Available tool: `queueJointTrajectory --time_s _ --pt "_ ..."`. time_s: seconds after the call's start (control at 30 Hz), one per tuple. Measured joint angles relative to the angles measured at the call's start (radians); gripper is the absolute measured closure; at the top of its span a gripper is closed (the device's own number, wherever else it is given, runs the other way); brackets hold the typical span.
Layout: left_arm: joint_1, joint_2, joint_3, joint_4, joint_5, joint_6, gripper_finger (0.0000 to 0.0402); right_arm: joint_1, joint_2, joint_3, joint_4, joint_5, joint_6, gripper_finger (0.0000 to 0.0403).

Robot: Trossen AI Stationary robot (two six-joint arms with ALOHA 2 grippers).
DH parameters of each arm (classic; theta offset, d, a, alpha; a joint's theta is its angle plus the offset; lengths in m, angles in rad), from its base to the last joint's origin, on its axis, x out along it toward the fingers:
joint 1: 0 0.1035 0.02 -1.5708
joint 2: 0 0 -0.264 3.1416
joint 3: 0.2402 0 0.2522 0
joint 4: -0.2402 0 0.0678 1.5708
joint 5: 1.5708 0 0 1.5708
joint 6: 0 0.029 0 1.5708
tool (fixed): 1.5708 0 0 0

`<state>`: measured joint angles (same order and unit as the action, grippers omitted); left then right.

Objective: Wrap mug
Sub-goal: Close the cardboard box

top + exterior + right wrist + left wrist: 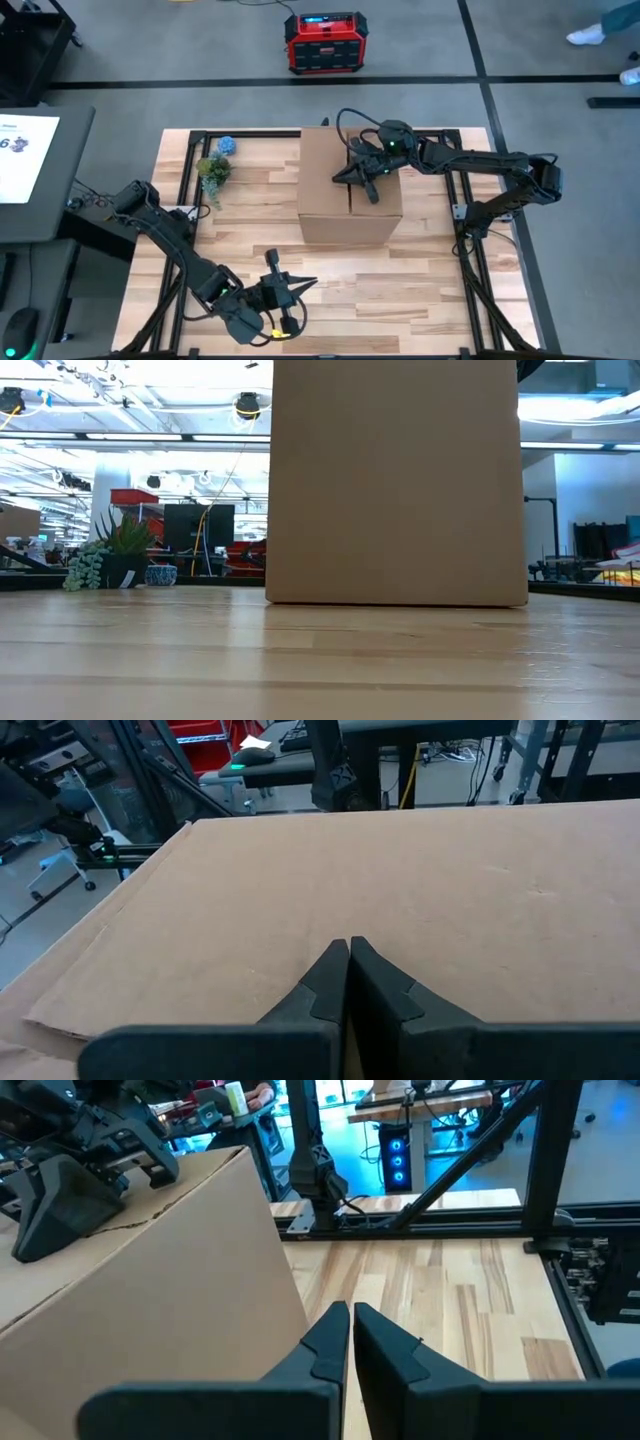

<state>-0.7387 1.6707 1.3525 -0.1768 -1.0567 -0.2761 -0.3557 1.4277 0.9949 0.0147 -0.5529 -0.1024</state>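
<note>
1. High view gives you the right gripper [352, 176], fingers closed and empty, over the cardboard box [350, 215] top (no mug visible).
2. Your left gripper [305, 286], closed, empty, hovers above open bench [440, 290] near its front edge.

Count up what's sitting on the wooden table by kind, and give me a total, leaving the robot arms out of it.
Cardboard box: 1
Potted green plant: 1
Small blue pot: 1
Total: 3

No mug shows in any view.
</note>
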Motion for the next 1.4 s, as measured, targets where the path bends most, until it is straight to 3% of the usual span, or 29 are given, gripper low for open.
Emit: queueJointTrajectory --time_s 0.97,1.07,1.23,1.4 --pt "0.0 0.0 0.0 0.004 -0.001 -0.001 0.0402 0.0 0.0 0.002 -0.02 0.004 -0.013 0.0403" --pt "0.0 0.0 0.0 0.07 -0.002 0.018 0.0402 0.005 0.007 0.002 -0.029 0.003 -0.026 0.0403" --pt "-0.04 -0.01 0.0 0.298 -0.13 0.213 0.0402 0.025 0.059 0.004 -0.001 -0.003 -0.027 0.0403" --pt "-0.065 -0.045 0.002 0.281 -0.214 0.255 0.0402 0.025 0.096 0.004 0.068 -0.018 -0.011 0.0403"
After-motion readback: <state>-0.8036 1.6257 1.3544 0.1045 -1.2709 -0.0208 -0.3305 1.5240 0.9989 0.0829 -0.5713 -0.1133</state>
